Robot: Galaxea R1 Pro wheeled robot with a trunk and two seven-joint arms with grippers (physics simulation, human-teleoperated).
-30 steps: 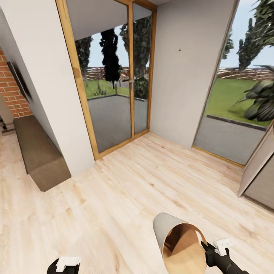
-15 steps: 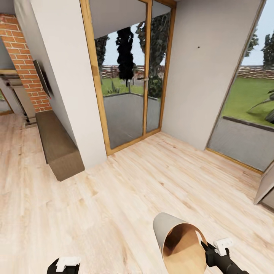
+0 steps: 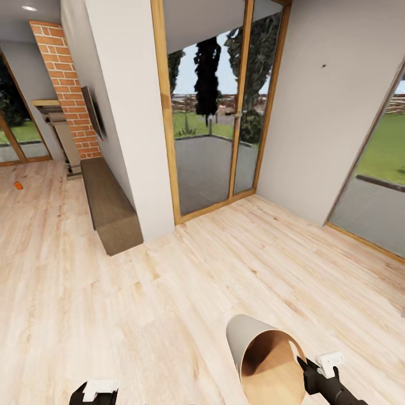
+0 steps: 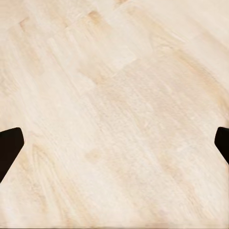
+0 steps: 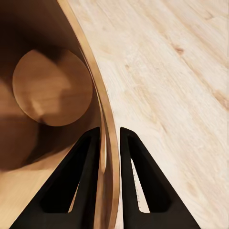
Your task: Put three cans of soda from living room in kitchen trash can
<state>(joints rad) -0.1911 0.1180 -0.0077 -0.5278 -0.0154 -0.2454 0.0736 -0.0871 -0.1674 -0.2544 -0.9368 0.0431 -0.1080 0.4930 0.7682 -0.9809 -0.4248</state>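
Light wood plank floor (image 3: 169,292) runs past wood-framed glass doors (image 3: 225,112) and a brick column (image 3: 67,95). The right gripper (image 5: 110,143) pinches the trash can (image 3: 264,360) by its rim, carrying it tilted and empty. The left gripper (image 4: 114,143) hangs wide open, holding nothing. A small orange object (image 3: 18,185), possibly a can, lies far off. No can is binned yet.

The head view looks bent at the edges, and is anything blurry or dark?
Head view: walls and door frames lean outward, wide-lens distortion; even daylight. Left wrist view: floor soft, slightly blurred. Right wrist view: bin interior dim, shaded toward its base.
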